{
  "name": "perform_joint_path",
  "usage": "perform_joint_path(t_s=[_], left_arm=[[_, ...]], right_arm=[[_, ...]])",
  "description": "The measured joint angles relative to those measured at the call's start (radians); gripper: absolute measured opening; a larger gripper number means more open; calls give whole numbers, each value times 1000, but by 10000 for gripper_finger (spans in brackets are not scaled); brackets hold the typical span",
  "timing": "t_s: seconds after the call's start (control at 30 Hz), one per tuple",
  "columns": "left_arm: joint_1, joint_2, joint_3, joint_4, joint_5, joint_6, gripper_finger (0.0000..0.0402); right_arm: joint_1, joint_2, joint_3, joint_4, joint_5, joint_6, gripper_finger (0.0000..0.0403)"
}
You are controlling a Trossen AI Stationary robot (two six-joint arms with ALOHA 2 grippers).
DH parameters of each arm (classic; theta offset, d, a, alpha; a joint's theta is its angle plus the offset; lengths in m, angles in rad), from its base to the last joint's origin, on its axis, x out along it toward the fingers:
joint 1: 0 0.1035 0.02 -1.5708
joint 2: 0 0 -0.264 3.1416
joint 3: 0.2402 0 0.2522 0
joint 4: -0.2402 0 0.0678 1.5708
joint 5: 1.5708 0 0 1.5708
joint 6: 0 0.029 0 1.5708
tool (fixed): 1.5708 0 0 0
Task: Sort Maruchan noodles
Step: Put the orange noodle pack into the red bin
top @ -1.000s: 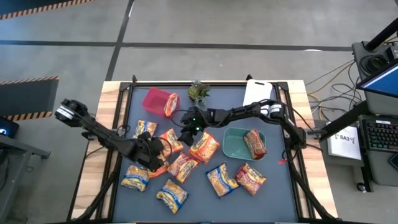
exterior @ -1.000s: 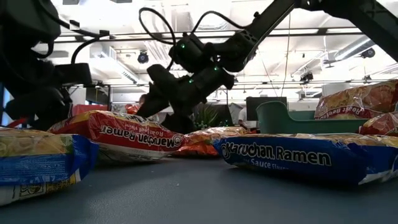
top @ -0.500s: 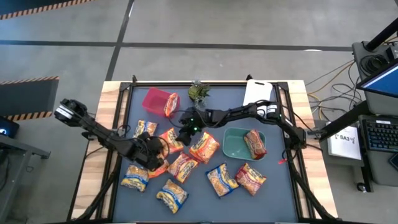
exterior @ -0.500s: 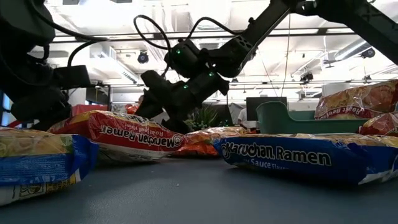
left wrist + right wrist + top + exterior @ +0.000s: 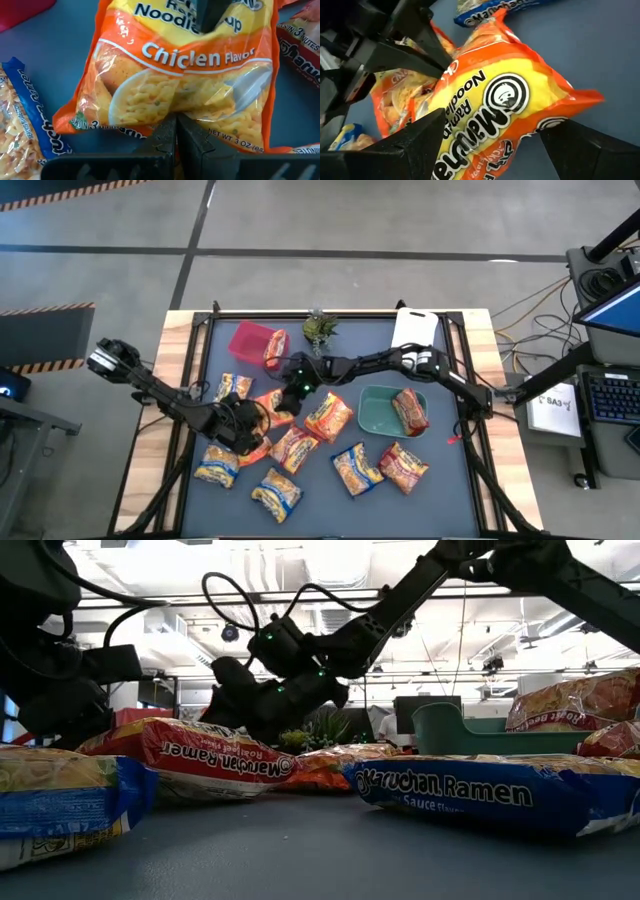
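An orange Chicken Flavor packet (image 5: pixel 271 408) of Maruchan noodles lies between my two grippers among the other packets on the dark mat. My left gripper (image 5: pixel 176 132) is shut on its near-left edge, seen in the high view at the left gripper (image 5: pixel 247 432). My right gripper (image 5: pixel 283 390) is open at the packet's far end. In its wrist view the right gripper (image 5: pixel 492 122) has one finger on each side of the packet's logo end (image 5: pixel 505 95). One right finger (image 5: pixel 210 12) shows over the packet's far end. My left gripper pinches the packet's long edge (image 5: pixel 192 116), about its middle, between its two fingers. The fingers slant down from the table's left side. The packet stretches away from them toward my right gripper. My right gripper's fingers flank the packet's far end; whether they touch it I cannot tell.
A red bin (image 5: pixel 248 340) with one packet (image 5: pixel 275 348) stands at the far left, and a green bin (image 5: pixel 378 412) with a red packet (image 5: pixel 410 410) at the right. Several packets lie near the front, such as a blue one (image 5: pixel 355 468). A small plant (image 5: pixel 320 328) and a white board (image 5: pixel 415 328) are at the far edge.
My right gripper has moved toward the table's left edge and a little down, staying open, and now stands around the orange packet's far end. The packet has stayed where it was.
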Motion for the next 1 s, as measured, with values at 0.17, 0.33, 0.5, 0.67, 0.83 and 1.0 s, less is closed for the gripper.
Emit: perform_joint_path(t_s=[0.17, 0.33, 0.5, 0.67, 0.83, 1.0], left_arm=[[-3, 2, -2, 17, -14, 12, 0], [-4, 2, -2, 24, -21, 12, 0], [-5, 2, -2, 33, -37, 15, 0], [-5, 2, -2, 40, -41, 16, 0], [-5, 2, -2, 48, -42, 16, 0], [-3, 2, 18, 33, -40, 34, 0]], right_arm=[[2, 36, 57, 6, -57, -31, 294], [2, 37, 64, 6, -74, -45, 280], [2, 37, 64, 13, -79, -34, 242], [2, 37, 65, 16, -93, -35, 203], [2, 35, 65, 15, -93, -34, 179], [2, 33, 65, 14, -93, -36, 172]])
